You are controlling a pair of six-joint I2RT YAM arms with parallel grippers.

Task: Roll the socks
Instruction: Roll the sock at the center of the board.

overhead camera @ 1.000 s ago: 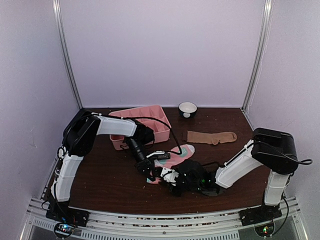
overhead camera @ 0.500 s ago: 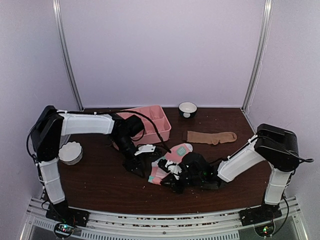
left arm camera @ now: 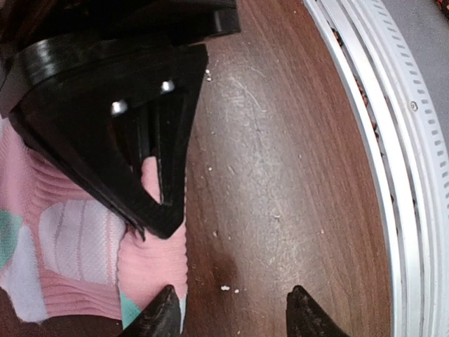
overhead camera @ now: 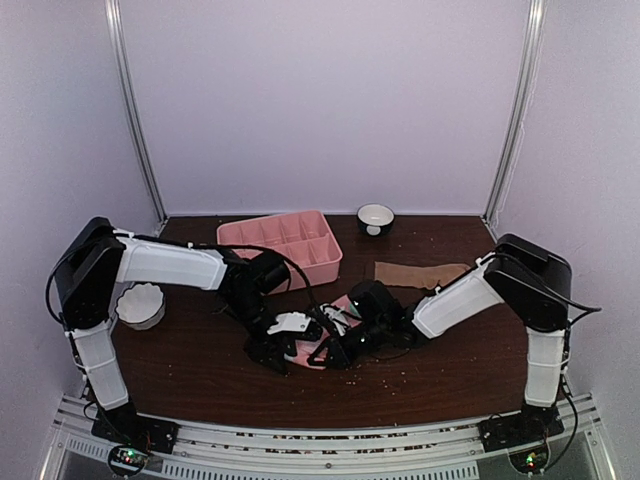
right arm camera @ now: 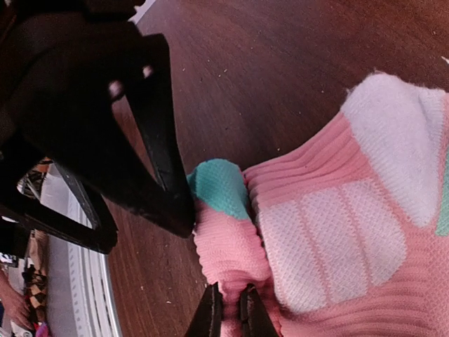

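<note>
Evidently soft and limp, the pink sock bunches where the right jaws pinch it. The left jaws stand open beside its ribbed fold, likely the firmest hold.

Lit softly and evenly from above in the top view, with pale walls bright and only weak shadows below. Dull white glare on the bench in the left wrist view. Sharp on the pink sock knit; deep blacks close to the lens, without detail.
</note>
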